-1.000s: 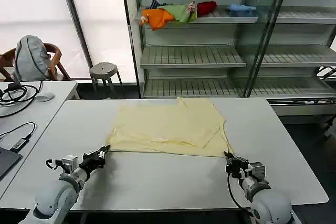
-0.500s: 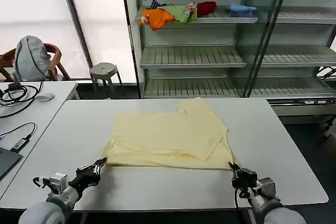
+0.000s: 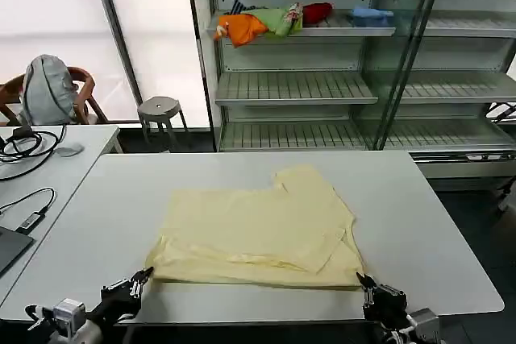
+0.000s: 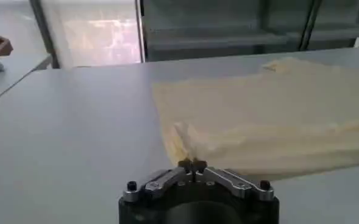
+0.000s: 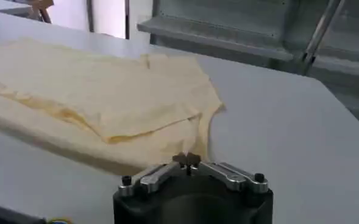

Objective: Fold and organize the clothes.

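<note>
Pale yellow cotton, the T-shirt [image 3: 258, 227] lies partly folded on the grey tabletop [image 3: 435, 223], its lower hem close to the tabletop's near edge. The left tool [image 3: 143, 275] is clenched on the shirt's near left corner. The right tool [image 3: 363, 281] is clenched on the near right corner, right at the tabletop's near edge.

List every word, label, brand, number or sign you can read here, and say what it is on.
None can be read.
T-shirt: plain pale yellow, no print showing.
Table: bare grey, unmarked.
Clothes on the shelf: no lettering can be made out.
Left pincer and right pincer: no markings.
</note>
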You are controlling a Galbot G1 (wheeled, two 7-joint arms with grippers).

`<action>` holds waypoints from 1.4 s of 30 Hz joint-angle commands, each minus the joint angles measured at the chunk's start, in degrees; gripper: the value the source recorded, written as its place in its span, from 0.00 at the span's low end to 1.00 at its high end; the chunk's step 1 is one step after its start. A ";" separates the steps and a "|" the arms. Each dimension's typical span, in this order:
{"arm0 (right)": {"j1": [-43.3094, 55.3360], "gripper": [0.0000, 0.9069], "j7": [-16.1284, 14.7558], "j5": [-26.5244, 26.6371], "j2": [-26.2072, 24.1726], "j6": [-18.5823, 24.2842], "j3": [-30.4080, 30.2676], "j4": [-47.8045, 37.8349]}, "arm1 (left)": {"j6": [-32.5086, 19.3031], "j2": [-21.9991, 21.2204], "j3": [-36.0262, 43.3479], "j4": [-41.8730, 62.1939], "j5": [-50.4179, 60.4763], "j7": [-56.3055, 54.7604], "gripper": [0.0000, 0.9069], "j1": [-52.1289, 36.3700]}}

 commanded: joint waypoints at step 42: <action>70.80 1.00 9.81 5.13 15.95 -2.33 -27.03 -49.84 | 0.61 6.72 12.68 24.55 -7.61 -2.88 1.00 -36.14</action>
